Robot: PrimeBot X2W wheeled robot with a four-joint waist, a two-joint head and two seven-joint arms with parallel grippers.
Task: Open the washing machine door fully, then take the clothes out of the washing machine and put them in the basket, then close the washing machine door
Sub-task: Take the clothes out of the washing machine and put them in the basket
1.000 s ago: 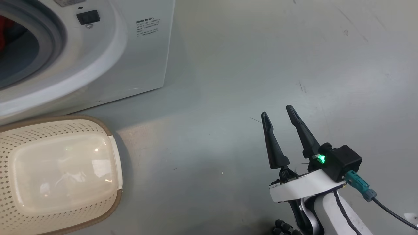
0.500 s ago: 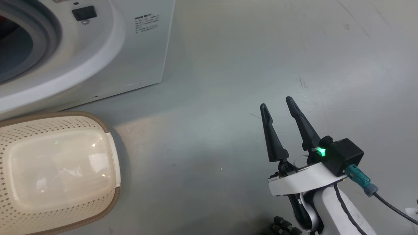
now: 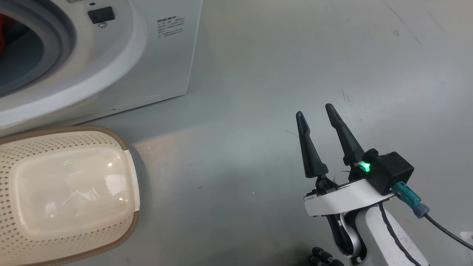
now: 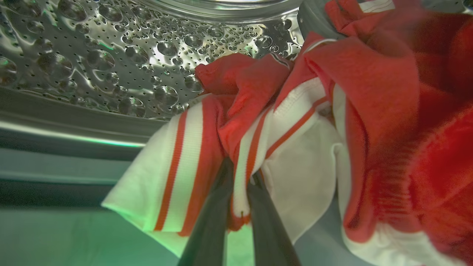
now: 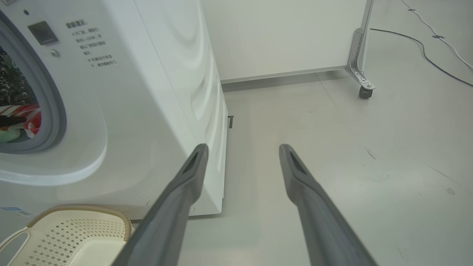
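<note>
Right tool [image 3: 314, 110] has edged forward, fingers spread — left tool [image 4: 240, 171] pinches the clothes [image 4: 369, 92] by their striped trim.

Right claw [image 3: 314, 110] dark, forearm [image 3: 388, 236] white, green light [image 3: 365, 167], teal plug [image 3: 404, 194].

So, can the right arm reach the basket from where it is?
Probably yes: bare floor lies between the right gripper and the basket, with nothing in the way, though it's a cross-body stretch.
</note>
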